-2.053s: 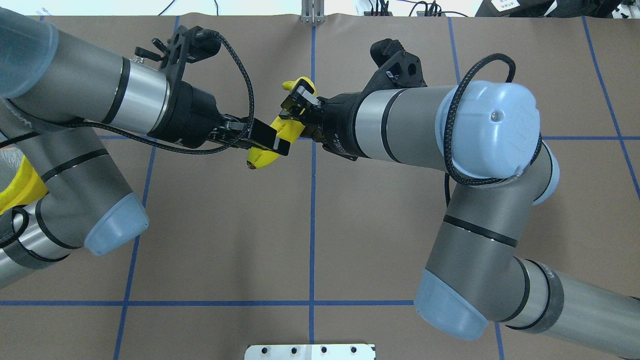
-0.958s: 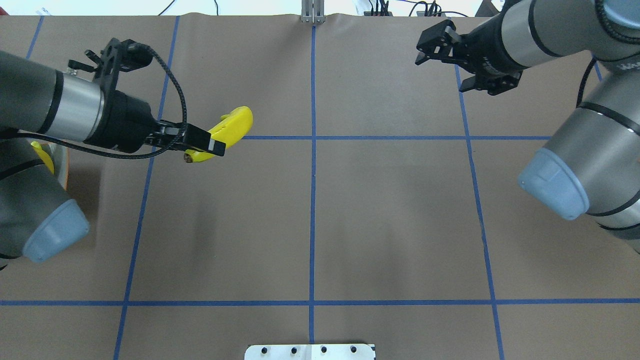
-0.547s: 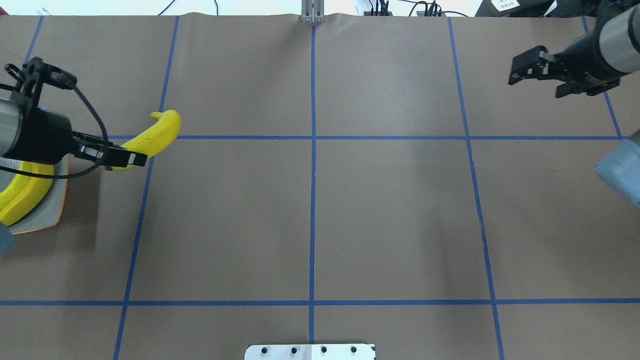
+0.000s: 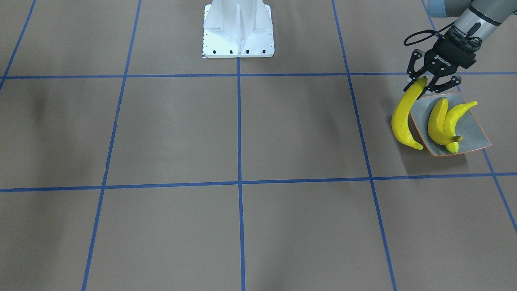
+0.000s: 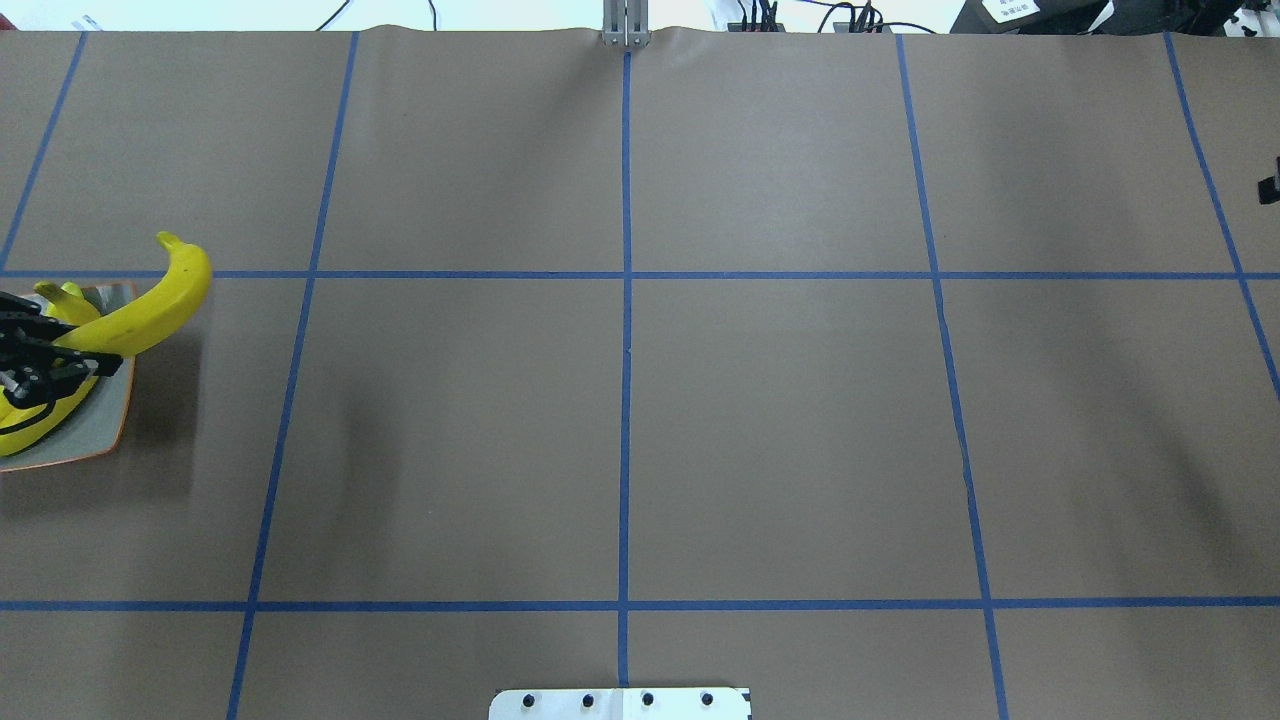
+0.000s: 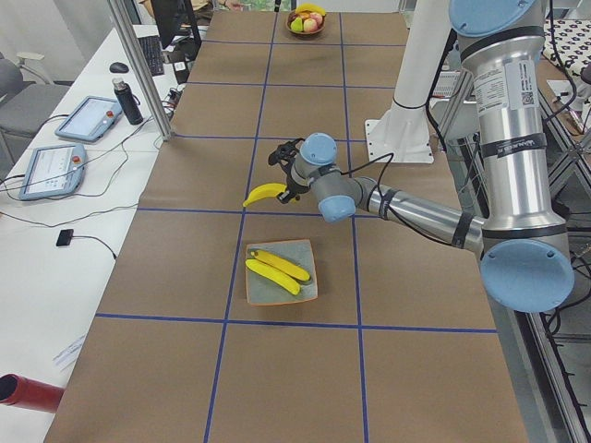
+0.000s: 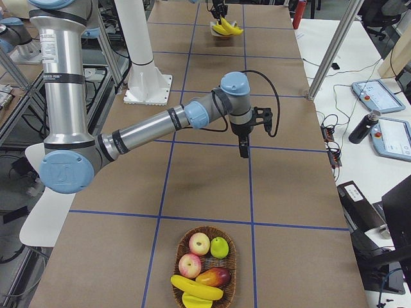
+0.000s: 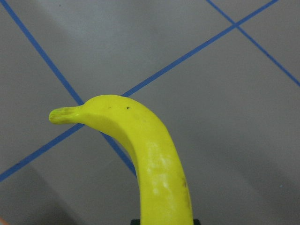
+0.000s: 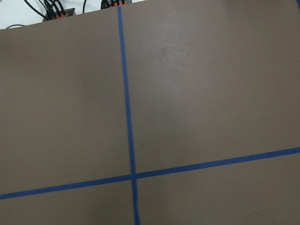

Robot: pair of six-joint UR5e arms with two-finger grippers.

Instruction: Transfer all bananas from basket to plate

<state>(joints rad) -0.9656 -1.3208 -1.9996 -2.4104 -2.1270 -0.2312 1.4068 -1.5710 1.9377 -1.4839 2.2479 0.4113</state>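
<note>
Your left gripper [image 4: 419, 89] is clamped on one end of a banana [image 4: 402, 117], holding it in the air beside the plate [image 4: 472, 129]. On the plate lie two more bananas [image 4: 438, 121]. Your right gripper [image 7: 244, 149] is well apart from them; whether it is open or closed cannot be told.

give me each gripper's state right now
left gripper: closed, holding a banana
right gripper: cannot be told, seen clearly only from the side
</note>
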